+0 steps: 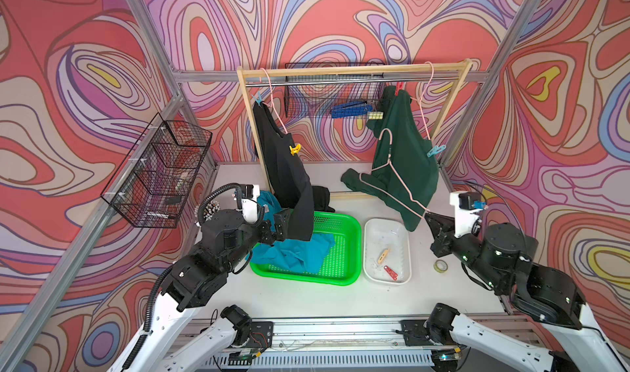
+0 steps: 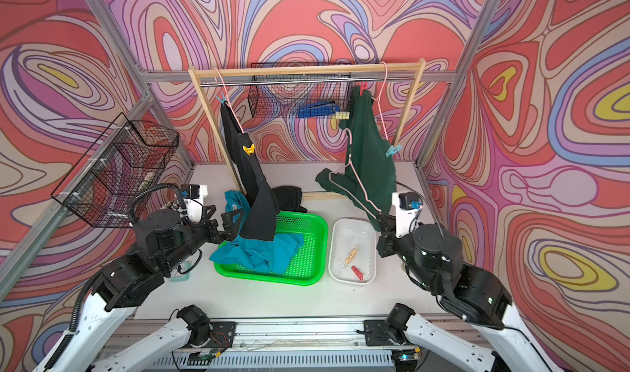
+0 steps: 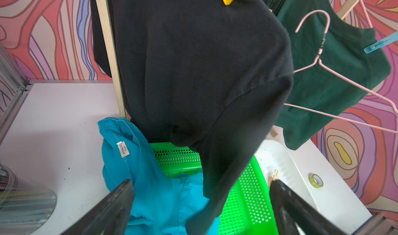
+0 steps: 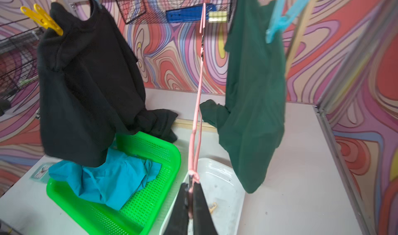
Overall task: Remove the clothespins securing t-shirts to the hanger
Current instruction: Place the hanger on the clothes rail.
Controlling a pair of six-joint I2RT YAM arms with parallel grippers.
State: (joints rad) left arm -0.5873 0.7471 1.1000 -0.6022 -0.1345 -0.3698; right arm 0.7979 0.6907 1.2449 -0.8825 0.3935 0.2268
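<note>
White links, black joint housings: the left arm (image 1: 204,268) carries ribbed black conduit (image 1: 151,305) and the left gripper (image 3: 201,181) black wedge fingers (image 3: 116,201); the right arm (image 1: 504,251) shows green dots (image 1: 464,258), seemingly lights.

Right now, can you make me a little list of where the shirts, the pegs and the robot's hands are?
black t-shirt: hangs on rack, pinned by light blue clothespin and yellow clothespin
green t-shirt: hangs on rack, pinned by red clothespin and second light blue clothespin
turquoise t-shirt: lying in green basket
white tray: holds beige clothespin and loose red clothespin
left gripper: open, by black t-shirt's lower part
right gripper: shut on empty pink hanger
</note>
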